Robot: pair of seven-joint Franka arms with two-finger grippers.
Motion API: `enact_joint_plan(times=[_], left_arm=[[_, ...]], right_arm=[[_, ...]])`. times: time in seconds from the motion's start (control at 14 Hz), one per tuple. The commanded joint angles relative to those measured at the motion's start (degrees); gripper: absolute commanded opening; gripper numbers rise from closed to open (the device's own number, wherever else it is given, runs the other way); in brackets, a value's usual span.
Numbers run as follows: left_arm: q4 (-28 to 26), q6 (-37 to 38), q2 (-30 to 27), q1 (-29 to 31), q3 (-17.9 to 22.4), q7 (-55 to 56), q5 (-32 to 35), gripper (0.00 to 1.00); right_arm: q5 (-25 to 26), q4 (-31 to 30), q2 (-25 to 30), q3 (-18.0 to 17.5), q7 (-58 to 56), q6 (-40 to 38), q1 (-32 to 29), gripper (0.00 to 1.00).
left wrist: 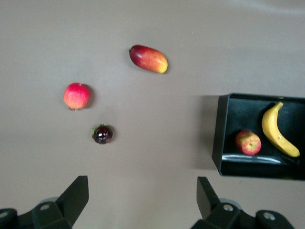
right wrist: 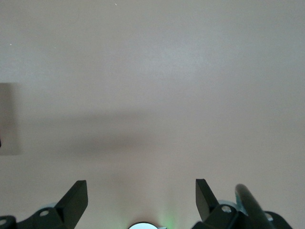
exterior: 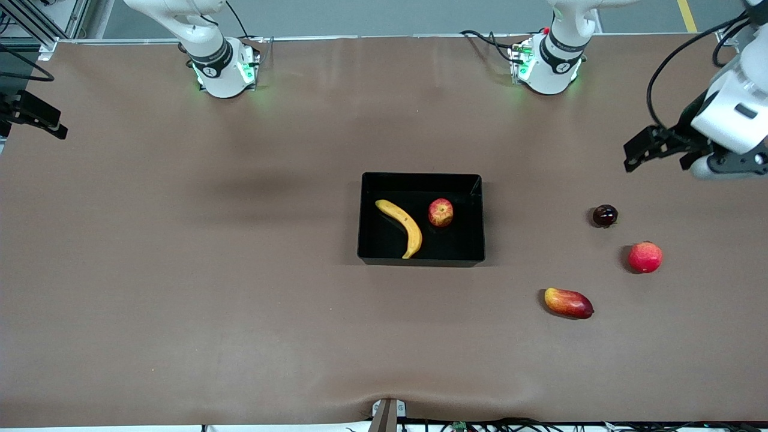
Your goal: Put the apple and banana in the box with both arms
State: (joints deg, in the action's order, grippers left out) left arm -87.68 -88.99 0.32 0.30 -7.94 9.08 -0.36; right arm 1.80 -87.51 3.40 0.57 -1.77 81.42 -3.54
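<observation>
- Front view: the banana (exterior: pixel 401 227) and apple (exterior: pixel 440 212) lie apart in the box (exterior: pixel 420 179).
- The left gripper (exterior: pixel 654 148), wide open and empty, hangs over the table's left-arm end; below it lie a dark fruit (exterior: pixel 605 215), red fruit (exterior: pixel 645 257) and mango (exterior: pixel 568 302).
- The right gripper (right wrist: pixel 141 198), open and empty, is cut off at the front view's edge.

The front camera is looking down from high across the table (exterior: pixel 180 312), facing both arm bases. The left wrist camera is looking down past its own fingers (left wrist: pixel 76 195), sharing the box (left wrist: pixel 218 133) with the front view. The right wrist camera is facing bare table.
</observation>
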Motion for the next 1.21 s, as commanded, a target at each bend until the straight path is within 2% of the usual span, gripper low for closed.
enact_joint_plan(times=[0.0,0.14,0.64,1.14], left_arm=[[-5.7,0.1,-5.2,-2.9,3.2,-1.1,-1.3,1.0],[-6.4,0.0,-6.9,-2.9,3.1,-1.1,-1.3,1.0],[-1.4,0.1,-2.8,-2.1,3.8,-1.1,-1.2,1.0],[-1.0,4.0,-2.7,-2.1,4.0,-1.0,-0.1,1.0]], right_arm=[[-0.6,0.8,0.0,0.0,-0.5,-0.9,-0.4,1.0],[-0.5,0.8,0.0,0.0,-0.4,-0.8,-0.4,1.0],[-0.5,0.8,-0.1,0.0,0.1,-0.7,-0.5,1.0],[-0.5,0.8,0.0,0.1,0.1,-1.2,-0.8,1.0]])
